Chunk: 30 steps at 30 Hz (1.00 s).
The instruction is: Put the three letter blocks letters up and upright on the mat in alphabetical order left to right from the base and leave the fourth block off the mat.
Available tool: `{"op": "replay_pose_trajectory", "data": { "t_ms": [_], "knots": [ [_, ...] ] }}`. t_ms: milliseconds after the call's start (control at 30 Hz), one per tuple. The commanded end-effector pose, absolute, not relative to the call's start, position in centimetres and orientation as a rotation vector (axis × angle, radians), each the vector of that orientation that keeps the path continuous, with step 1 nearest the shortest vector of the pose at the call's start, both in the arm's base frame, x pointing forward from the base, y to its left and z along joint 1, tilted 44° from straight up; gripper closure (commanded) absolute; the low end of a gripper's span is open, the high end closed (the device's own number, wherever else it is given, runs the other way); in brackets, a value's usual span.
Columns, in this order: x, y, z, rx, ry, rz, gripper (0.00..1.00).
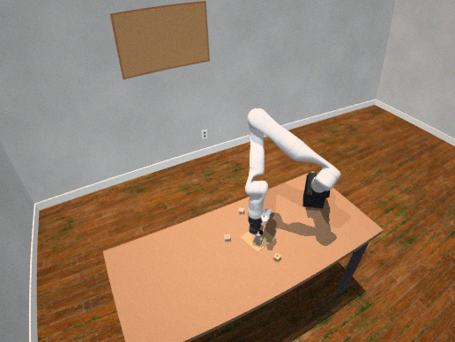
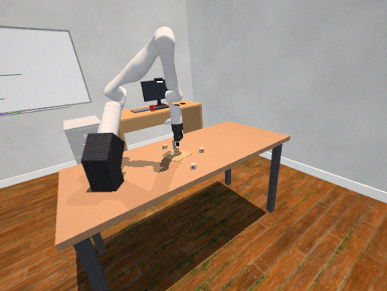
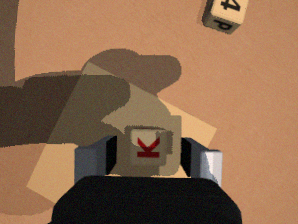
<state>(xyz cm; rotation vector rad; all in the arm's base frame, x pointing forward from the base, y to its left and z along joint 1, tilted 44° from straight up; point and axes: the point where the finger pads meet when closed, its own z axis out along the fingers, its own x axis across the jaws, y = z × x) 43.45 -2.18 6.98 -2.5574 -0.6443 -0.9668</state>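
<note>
Red K is facing up on the block at lower centre of the wrist view, lying over the mat. Your gripper is straddling it, fingers fully spread, gripping nothing, presumably for side clearance. At upper right, the 4-topped block is sitting off-mat.

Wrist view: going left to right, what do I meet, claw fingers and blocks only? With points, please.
Grey left-hand finger (image 3: 90, 162) of the claw, pale wooden block with a red K on top (image 3: 148, 147), silver-grey right-hand finger (image 3: 212, 165), pale wooden block showing a black 4 (image 3: 229, 6) near the top edge.
</note>
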Motion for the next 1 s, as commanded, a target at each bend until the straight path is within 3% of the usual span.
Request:
{"op": "replay_pose_trajectory", "data": {
  "t_ms": [0, 967],
  "knots": [
    [43.23, -2.02, 6.86, -2.554, -0.652, -0.967, 0.0],
    [43.86, -1.81, 6.31, -2.557, -0.645, -0.971, 0.0]
  ]
}}
